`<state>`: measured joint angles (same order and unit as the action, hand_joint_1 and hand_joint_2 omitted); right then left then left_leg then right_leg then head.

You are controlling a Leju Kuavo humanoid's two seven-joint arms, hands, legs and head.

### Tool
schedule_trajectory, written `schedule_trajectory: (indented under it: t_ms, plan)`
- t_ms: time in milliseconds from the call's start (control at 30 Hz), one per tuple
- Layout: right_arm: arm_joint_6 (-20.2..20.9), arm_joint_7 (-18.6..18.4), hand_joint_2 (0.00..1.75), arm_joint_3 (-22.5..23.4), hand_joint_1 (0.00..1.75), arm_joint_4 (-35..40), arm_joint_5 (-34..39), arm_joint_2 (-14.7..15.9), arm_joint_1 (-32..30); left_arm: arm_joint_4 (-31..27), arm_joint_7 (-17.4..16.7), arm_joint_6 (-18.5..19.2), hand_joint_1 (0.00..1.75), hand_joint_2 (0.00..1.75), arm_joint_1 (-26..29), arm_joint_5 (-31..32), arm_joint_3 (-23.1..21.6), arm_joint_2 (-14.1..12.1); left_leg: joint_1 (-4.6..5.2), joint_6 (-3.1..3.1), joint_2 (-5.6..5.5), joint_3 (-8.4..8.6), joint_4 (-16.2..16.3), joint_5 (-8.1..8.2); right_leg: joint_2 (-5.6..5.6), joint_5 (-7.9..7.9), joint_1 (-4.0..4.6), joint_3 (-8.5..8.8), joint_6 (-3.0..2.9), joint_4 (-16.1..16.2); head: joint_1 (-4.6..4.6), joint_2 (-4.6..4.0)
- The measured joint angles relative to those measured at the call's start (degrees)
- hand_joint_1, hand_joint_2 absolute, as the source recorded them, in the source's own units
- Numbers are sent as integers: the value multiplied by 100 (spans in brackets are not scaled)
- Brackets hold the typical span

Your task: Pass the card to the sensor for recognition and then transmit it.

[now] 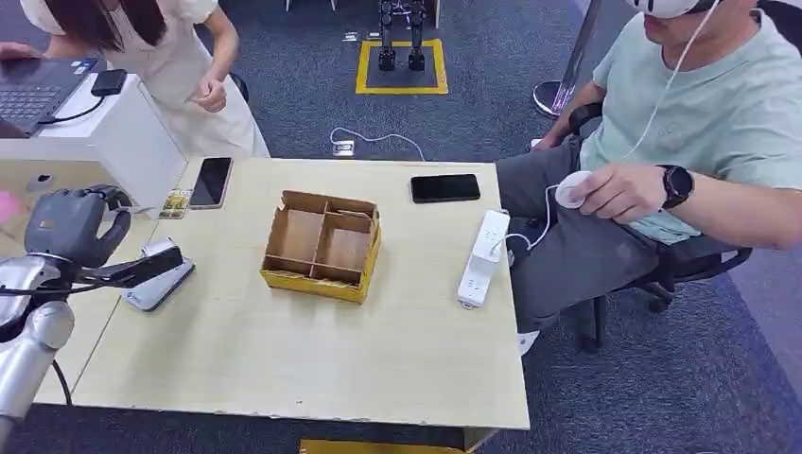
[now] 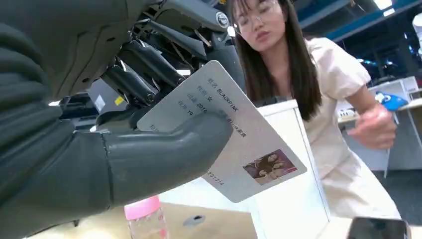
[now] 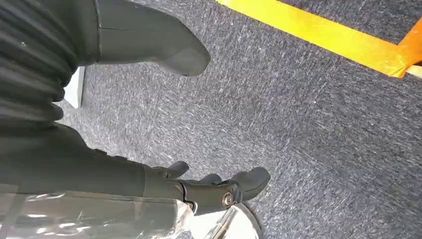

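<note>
Card sits pinched under the left robot hand's thumb, poised above the sensor at the counter's left edge; lower it flat over the sensor and keep your pinch firm. Your right robot hand hangs empty, fingers loosely apart

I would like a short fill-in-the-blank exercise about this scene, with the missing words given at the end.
1. The left hand holds a white ____ between its thumb and fingers.
2. In the head view, the cardboard box on the table is divided into ____ compartments.
3. The white power strip lies on the table between the box and the seated person wearing a ____ on the wrist.
4. The right hand hangs over grey ____ crossed by yellow tape.

Missing words: card; four; watch; carpet
</note>
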<state>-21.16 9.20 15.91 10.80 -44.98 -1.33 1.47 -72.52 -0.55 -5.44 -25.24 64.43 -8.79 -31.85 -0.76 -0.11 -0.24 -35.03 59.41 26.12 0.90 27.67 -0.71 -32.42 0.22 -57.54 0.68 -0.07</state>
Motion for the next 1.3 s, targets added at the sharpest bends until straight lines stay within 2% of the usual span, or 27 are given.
schedule_trajectory:
  t_ms: [67, 267, 467, 1000, 1300]
  plan:
    - [0, 2, 175, 0, 0, 0, -31, 0, 6, 57, -55, -163, 175, 175, 21, 169, 0, 22, 0, 0, 0, 0, 0, 0, 1, 0, 0, 0, 0, 0, 0, 0]
    - [0, 2, 175, 33, 0, 0, -145, -11, 12, 430, -380, -1217, 175, 175, 329, 1064, 0, 310, 3, 0, 1, 0, 0, 0, 1, 0, -1, 0, 0, 0, 0, 0]
    - [-46, 7, 175, 127, 0, 0, -223, -13, 13, 887, -485, -1611, 175, 175, 552, 1506, 59, 581, 2, 1, -1, -3, 0, 0, -3, 0, -1, 0, 0, 0, 0, 0]
    - [-42, 120, 175, 186, 0, 0, -299, -46, 12, 1440, -524, -1688, 175, 175, 681, 1633, 450, 813, 2, 1, -1, -3, 0, 0, -3, 0, 0, 0, 0, 0, 0, 0]
    - [-39, 138, 175, 251, 0, 0, -383, -55, 14, 1714, -406, -1672, 175, 175, 484, 1677, 603, 846, 2, 1, -1, -3, 0, 0, -3, 0, -1, 0, 0, 0, 0, 0]
